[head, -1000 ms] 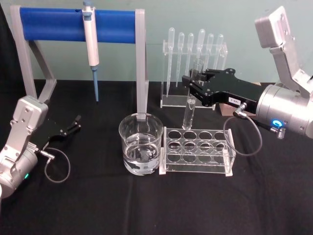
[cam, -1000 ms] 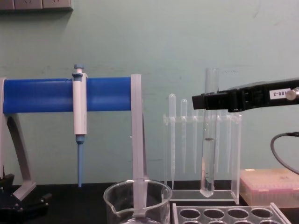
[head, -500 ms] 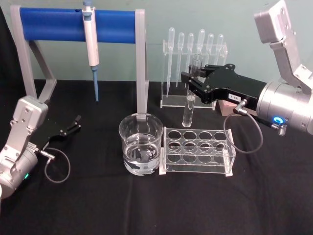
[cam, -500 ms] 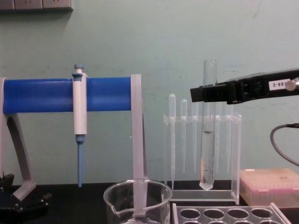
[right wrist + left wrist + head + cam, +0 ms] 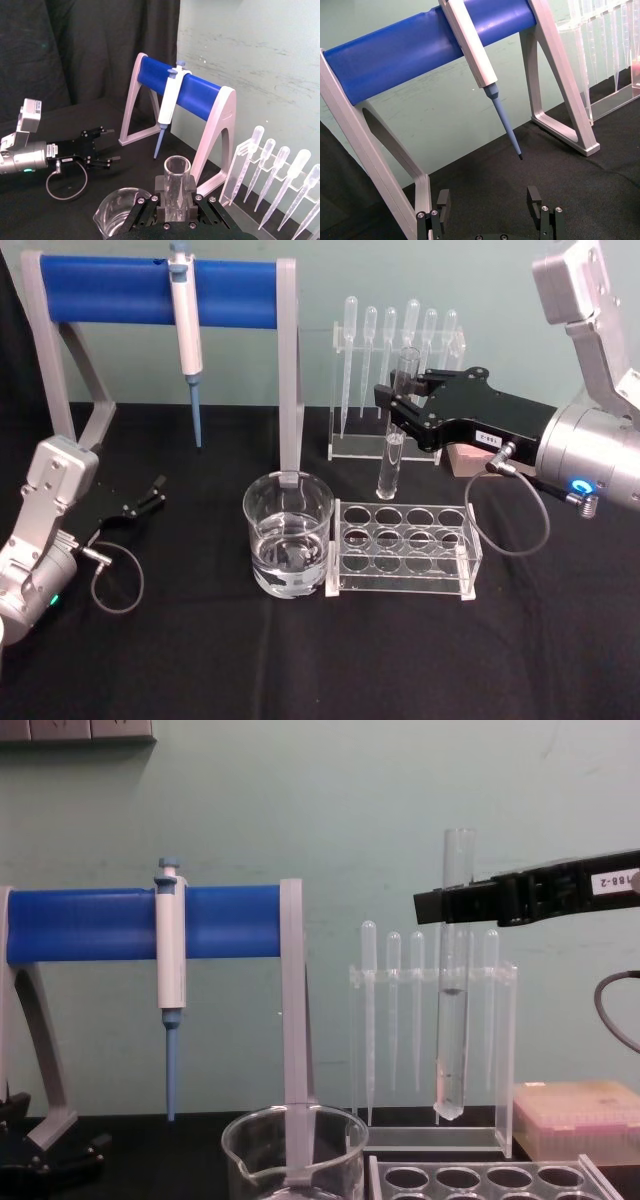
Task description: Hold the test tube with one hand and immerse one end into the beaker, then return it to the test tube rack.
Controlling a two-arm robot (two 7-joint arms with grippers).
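My right gripper (image 5: pixel 400 406) is shut on the upper part of the test tube (image 5: pixel 389 466). It holds the tube upright in the air, above the back left corner of the clear rack. In the chest view the test tube (image 5: pixel 452 1050) hangs from the right gripper (image 5: pixel 432 907) with liquid filling nearly half of it from its rounded bottom up. That bottom is above rack level, to the right of the beaker (image 5: pixel 293 1148). The beaker (image 5: pixel 252 518) stands left of the rack with water in it. In the right wrist view the tube's open rim (image 5: pixel 176 164) sticks up between the fingers (image 5: pixel 149 206). My left gripper (image 5: pixel 150 493) rests open at the table's left.
A clear rack with round holes (image 5: pixel 405 545) stands right of the beaker. Behind it is a dropper stand (image 5: pixel 396 340). A blue-barred frame (image 5: pixel 110 288) carries a white-and-blue pipette (image 5: pixel 186 325) at the back left. A pink box (image 5: pixel 576 1120) sits at the right.
The right gripper has lifted the test tube a little higher and shifted it slightly to the right. The left arm has not moved.
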